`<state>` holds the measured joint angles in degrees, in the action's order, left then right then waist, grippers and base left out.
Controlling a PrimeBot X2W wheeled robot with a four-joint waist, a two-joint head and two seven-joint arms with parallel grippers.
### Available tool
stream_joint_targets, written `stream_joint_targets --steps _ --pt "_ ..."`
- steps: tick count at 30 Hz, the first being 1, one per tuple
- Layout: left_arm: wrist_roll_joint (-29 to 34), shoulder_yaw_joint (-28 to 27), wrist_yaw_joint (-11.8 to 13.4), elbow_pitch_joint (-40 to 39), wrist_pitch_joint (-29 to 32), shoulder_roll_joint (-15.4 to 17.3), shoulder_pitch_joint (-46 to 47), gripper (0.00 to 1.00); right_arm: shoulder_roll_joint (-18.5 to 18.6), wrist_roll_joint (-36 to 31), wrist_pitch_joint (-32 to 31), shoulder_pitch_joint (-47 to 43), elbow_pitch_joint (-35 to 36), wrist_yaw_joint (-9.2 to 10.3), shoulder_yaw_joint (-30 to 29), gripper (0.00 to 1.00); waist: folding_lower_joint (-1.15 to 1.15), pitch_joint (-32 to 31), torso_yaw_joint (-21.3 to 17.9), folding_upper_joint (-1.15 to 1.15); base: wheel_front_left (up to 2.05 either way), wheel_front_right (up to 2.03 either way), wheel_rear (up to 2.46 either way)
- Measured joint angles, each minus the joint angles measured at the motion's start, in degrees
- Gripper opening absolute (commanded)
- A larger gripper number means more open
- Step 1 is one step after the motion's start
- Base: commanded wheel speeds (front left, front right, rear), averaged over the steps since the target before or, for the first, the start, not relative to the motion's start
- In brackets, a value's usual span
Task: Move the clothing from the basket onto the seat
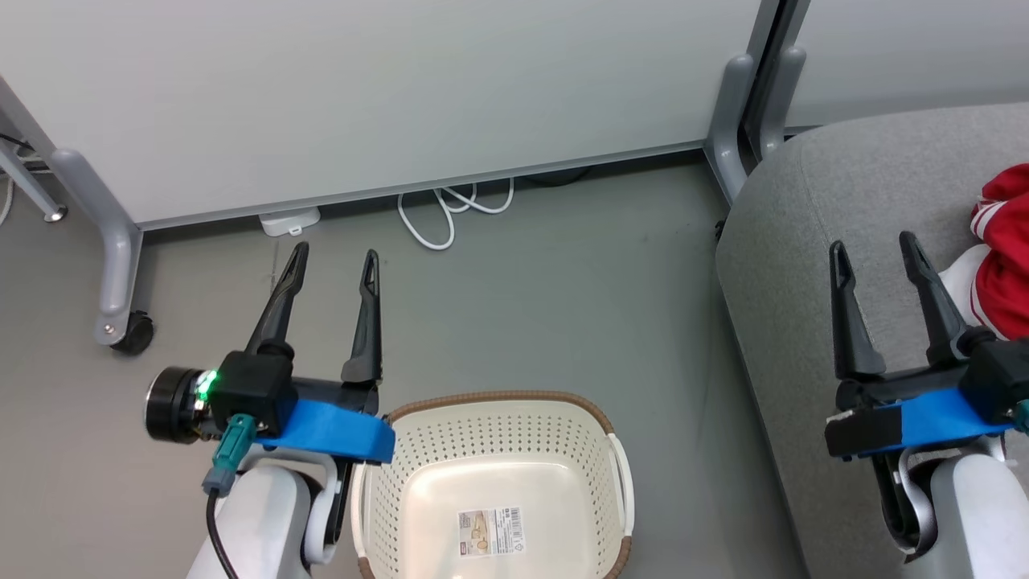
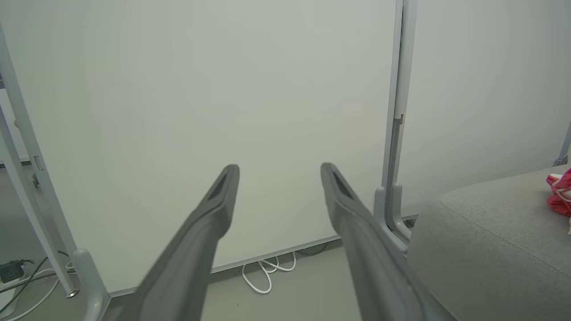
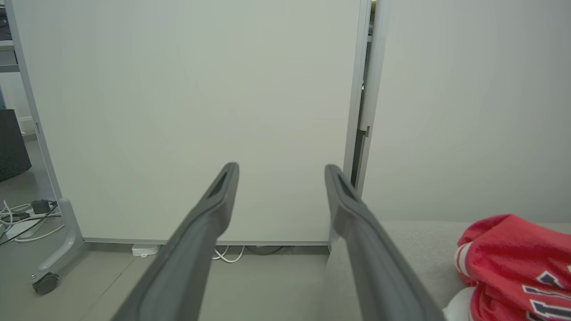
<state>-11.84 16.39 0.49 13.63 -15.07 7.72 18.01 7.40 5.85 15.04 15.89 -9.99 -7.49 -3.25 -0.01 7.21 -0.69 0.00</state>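
Left claw (image 1: 336, 251) spread, gripping nothing, basket (image 1: 498, 396) just right of its wrist; my right claw (image 1: 871, 241) spread too, over seat (image 1: 788, 209), clothing (image 1: 1005, 273) lying right of it.

Two pale matte partition panels (image 1: 386, 96) stand edge to edge across the rear of the area, meeting at a grey metal frame (image 1: 733, 121). An angled grey leg (image 1: 119, 241) at the left ends in a black caster (image 1: 133, 332). The floor (image 1: 563, 281) is smooth grey, with a looped white cable (image 1: 450, 213) and a small white box (image 1: 289, 220) lying along the panel base.
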Motion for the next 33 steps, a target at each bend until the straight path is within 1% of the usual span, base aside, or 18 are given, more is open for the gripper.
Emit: stream_joint_targets --steps 8,12,22,33 --pt "2.37 -6.21 -1.55 -1.80 0.01 -1.87 -6.60 1.00 -1.18 0.33 0.00 -5.14 0.26 0.00 -0.32 1.00 0.00 -3.14 1.03 0.00 0.00 0.00 0.00" --pt "3.21 -8.28 -2.65 -2.71 0.00 -2.75 -9.64 1.00 -1.79 0.87 0.00 -7.77 0.31 0.00 -0.71 1.00 0.00 -4.59 1.16 0.00 0.00 0.00 0.00" --pt "4.04 -11.36 -4.52 -2.60 0.01 -4.32 -14.48 1.00 -3.14 1.29 0.00 -12.04 0.58 0.00 -1.79 1.00 0.01 -6.65 1.64 0.00 0.00 0.00 0.00" --pt "4.34 -12.74 -5.54 -2.23 0.01 -4.71 -15.39 1.00 -4.02 1.83 0.00 -13.80 0.15 0.00 -1.89 1.00 0.01 -7.01 2.19 0.00 0.00 0.00 0.00"
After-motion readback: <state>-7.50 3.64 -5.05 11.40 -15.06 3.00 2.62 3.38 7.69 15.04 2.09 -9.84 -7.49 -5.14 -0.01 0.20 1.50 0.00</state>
